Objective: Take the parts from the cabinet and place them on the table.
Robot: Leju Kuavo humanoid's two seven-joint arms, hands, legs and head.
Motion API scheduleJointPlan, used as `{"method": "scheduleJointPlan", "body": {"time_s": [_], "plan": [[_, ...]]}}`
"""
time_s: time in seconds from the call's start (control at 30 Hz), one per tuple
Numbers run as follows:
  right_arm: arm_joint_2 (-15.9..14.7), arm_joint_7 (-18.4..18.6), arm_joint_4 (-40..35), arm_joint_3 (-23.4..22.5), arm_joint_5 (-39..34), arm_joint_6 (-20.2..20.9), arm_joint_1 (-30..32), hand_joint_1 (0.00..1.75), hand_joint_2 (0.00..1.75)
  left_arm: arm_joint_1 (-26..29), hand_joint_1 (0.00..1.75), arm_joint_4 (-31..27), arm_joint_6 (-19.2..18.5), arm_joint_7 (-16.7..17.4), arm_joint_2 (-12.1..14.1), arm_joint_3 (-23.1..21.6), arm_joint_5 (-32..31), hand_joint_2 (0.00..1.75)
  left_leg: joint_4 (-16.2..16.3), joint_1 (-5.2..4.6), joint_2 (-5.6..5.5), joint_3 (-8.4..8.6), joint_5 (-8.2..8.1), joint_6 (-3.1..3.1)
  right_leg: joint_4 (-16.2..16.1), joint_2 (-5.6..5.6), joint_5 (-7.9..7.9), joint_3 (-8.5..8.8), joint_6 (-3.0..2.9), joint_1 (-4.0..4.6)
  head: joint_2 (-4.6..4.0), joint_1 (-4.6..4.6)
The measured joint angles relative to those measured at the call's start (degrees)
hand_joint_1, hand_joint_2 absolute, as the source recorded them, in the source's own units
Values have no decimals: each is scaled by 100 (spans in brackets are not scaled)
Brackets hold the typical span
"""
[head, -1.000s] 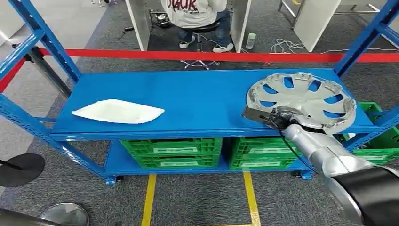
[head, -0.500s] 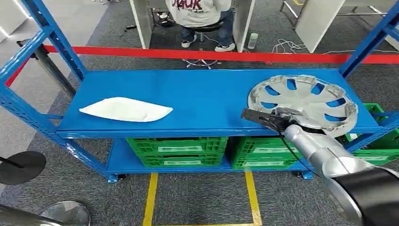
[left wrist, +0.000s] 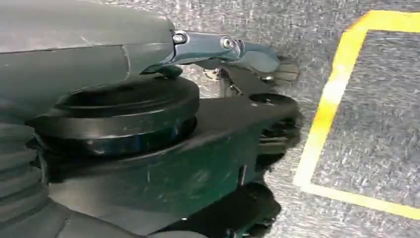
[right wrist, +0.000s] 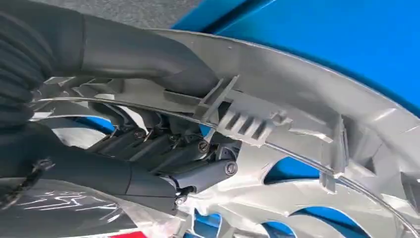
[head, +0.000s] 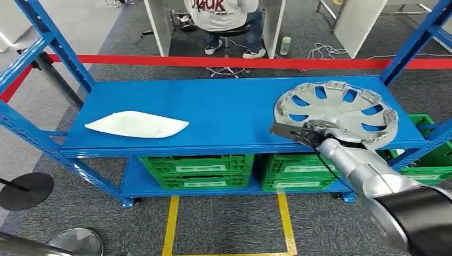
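Early in the task, by the look of it. Silver hubcap [head: 336, 113] lying at the right end of the blue shelf [head: 224, 114], its near rim hanging just over the front edge, not yet lifted clear. Right hand [head: 312, 136] clasped on that near rim: in the right wrist view, thumb [right wrist: 148, 54] pressed over the rim's outer face, darker fingers [right wrist: 163, 148] tucked under the inside of the hubcap [right wrist: 307, 124]. White flat part [head: 136, 125] resting untouched toward the left end of the same shelf, well apart from the hubcap. Left to do, judging from this: lifting the hubcap off, carrying it to the worktop, setting it down, then fetching the white part likewise.

Left hand [left wrist: 237, 54] hanging low over grey carpet beside a yellow floor line [left wrist: 337, 94]; nothing seen in it, but whether released or clenched hard to tell from this close, turned angle.

Destination worktop nowhere to be made out. Underside of the hubcap where it meets the shelf hidden. Green crates [head: 197, 170] on the lower shelf partly cut off by the upper one, contents unreadable. Seated person [head: 224, 16] beyond the red barrier tape [head: 213, 61], cut off by the top edge.
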Motion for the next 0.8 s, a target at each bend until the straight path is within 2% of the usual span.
{"method": "scheduleJointPlan", "body": {"time_s": [0.03,0.07,0.13,0.17,0.2,0.27,0.3,0.33,0.37,0.4,0.43,0.47,0.5,0.57,0.63,0.67,0.7,0.73,0.8], "plan": [[0,0,2,-4,2,-2,-12,175,175,3,0,0,22,15,-2,0,-15,175,4,6,5,-23,-30,95,-7,14,34,-39,43,0,0,20],[0,0,2,-7,7,-4,-12,175,175,5,0,0,28,31,-2,0,-15,175,2,-8,6,-37,-32,115,-17,14,43,-42,62,-6,0,22],[0,4,2,-11,17,-9,-13,175,175,-13,0,0,55,91,-7,0,-67,175,-33,-6,9,-29,-4,207,-41,17,44,-34,122,-25,0,18],[0,2,4,-13,15,-13,-9,175,175,-25,0,0,59,114,-9,-2,-134,175,-50,11,27,-21,15,246,49,33,-46,-126,143,-31,0,29],[2,-13,4,-13,9,-32,-9,175,175,-30,0,0,72,133,-9,-13,-239,175,-50,11,32,-30,17,280,305,37,-221,-256,150,-28,0,70],[11,-61,4,-35,-53,-149,34,175,175,-34,0,0,131,160,-9,-70,-435,175,-49,-6,48,-49,16,318,1240,54,-625,-692,156,-26,0,81],[24,-105,4,-80,-113,-292,68,175,175,-35,0,0,146,162,-9,-120,-494,175,-47,-11,47,-53,14,322,1605,56,-739,-873,159,-25,0,85],[42,-147,4,-118,-169,-431,108,175,175,-34,0,0,157,160,-9,-164,-531,175,-46,-13,45,-49,12,325,1827,56,-747,-996,151,-25,0,81],[52,-183,4,-148,-214,-572,117,175,175,-34,0,0,157,160,-9,-173,-538,175,-46,-12,42,-44,8,328,1754,56,-646,-974,144,-26,0,85],[72,-219,2,-190,-287,-658,117,175,175,-35,0,0,162,157,-9,-181,-540,175,-44,-11,32,-33,2,326,1345,55,-363,-788,126,-26,0,88],[96,-256,-2,-249,-376,-757,119,175,175,-36,0,0,166,153,-13,-192,-546,175,-41,-10,27,-15,-13,310,737,53,-59,-495,109,-28,0,85],[116,-323,-17,-305,-508,-875,127,175,175,-38,0,0,179,153,-17,-197,-549,175,-38,-10,24,-4,-29,288,262,53,131,-263,91,-29,0,88],[164,-486,-42,-409,-762,-1081,146,175,175,-46,0,0,199,149,-17,-199,-549,175,-36,-41,29,-42,-40,251,89,53,-15,-78,86,-15,0,81],[297,-860,-132,-677,-1285,-1325,208,175,175,-44,0,0,212,111,-17,-199,-546,175,-20,-44,32,-60,-28,199,47,81,5,-131,52,0,0,84],[372,-1217,-281,-974,-1741,-1514,263,175,175,-39,0,0,216,63,-17,-197,-542,175,-44,-31,32,-48,-33,154,52,81,-6,-131,-10,14,0,88],[448,-1347,-387,-1087,-1907,-1594,275,175,175,-37,0,0,223,41,-13,-197,-538,175,-10,-19,26,-53,-98,116,19,72,11,-105,-41,-31,0,94],[498,-1504,-523,-1193,-2097,-1685,294,175,175,-34,0,0,223,13,-15,-197,-531,175,126,-23,25,-103,-197,88,17,76,0,-97,-77,-31,0,64],[571,-1684,-672,-1281,-2289,-1749,327,175,175,-33,0,0,223,-22,-15,-197,-529,175,506,-20,25,-274,-409,59,17,81,-11,-87,-118,-29,0,39],[671,-1882,-1004,-1388,-2562,-1924,501,175,175,-34,0,0,229,-74,-17,-195,-507,175,1403,-19,24,-704,-785,32,18,81,-30,-68,-147,-14,0,50]]}}
